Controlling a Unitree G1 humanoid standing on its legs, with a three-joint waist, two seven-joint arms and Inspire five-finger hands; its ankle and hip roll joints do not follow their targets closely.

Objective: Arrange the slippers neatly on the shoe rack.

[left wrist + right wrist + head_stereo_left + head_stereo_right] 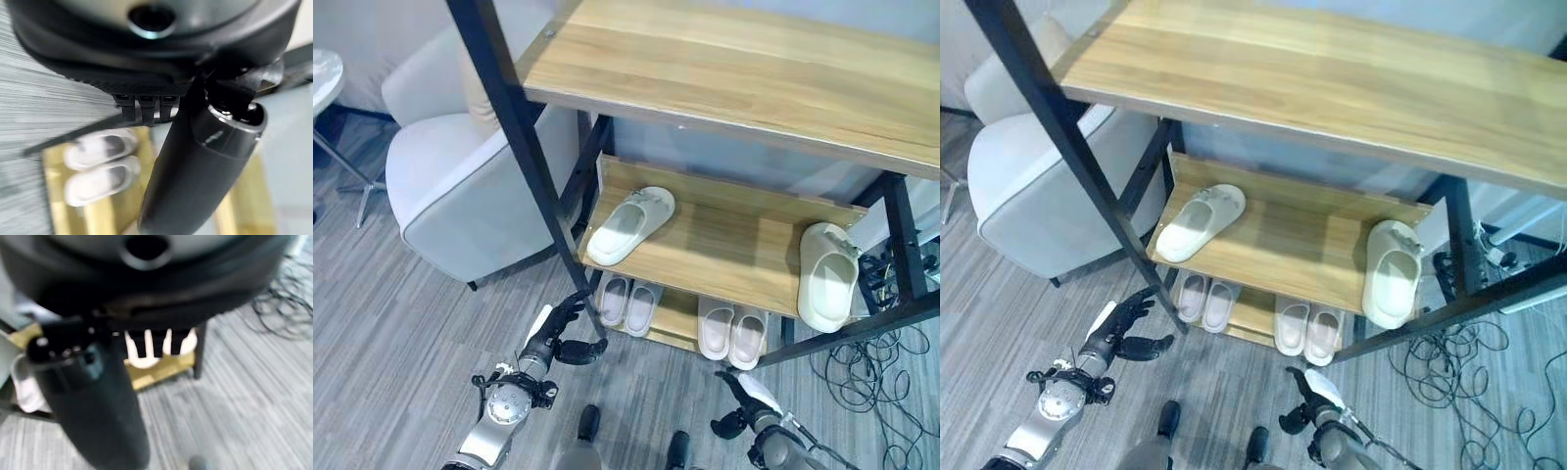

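Note:
The shoe rack (724, 245) has wooden shelves in a black frame. On its middle shelf lie two cream slippers far apart: one angled at the left end (628, 225), one at the right end (827, 274) with its heel over the front edge. Two pale pairs stand side by side on the bottom shelf, the left pair (628, 302) and the right pair (732, 333). My left hand (548, 343) hangs open by the rack's left front post, holding nothing. My right hand (754, 397) is low in front of the right pair, open and empty; its wrist view shows that pair (156, 350) past the fingers.
A grey armchair (460, 186) stands close to the rack's left side. Loose black cables (881, 382) lie on the floor at the right. A white round table (323, 78) shows at the far left. The rack's top shelf (724, 69) overhangs the lower ones.

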